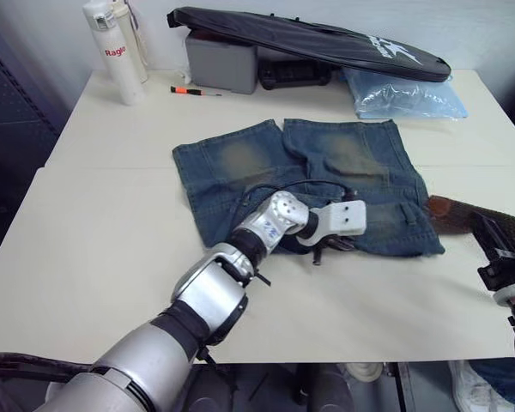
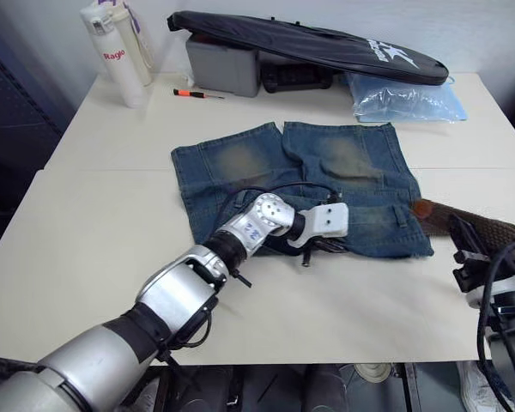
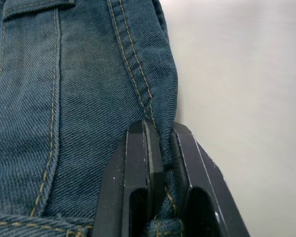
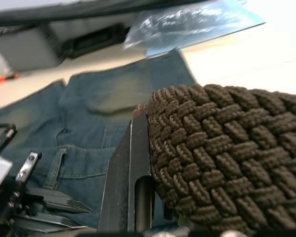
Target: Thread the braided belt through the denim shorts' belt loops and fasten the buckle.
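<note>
The denim shorts (image 1: 309, 172) lie flat on the white table (image 1: 103, 249), waistband toward me and legs pointing away. My left gripper (image 1: 330, 247) is at the near waistband edge, its black fingers (image 3: 135, 163) shut on a fold of the denim. A belt loop (image 4: 55, 167) shows on the waistband. To the right, the braided belt (image 1: 468, 219) reaches in toward the shorts' right corner with its brown tip leading. My right gripper (image 1: 495, 249) is shut on this belt; one finger (image 4: 130, 168) presses against the weave. The buckle is out of view.
Along the table's far edge stand two white bottles (image 1: 112, 47), an orange-handled screwdriver (image 1: 193, 90), a grey box (image 1: 221, 62), a long black bag (image 1: 309, 39) and a pale blue plastic bag (image 1: 403, 94). The table's front edge runs just below my arms.
</note>
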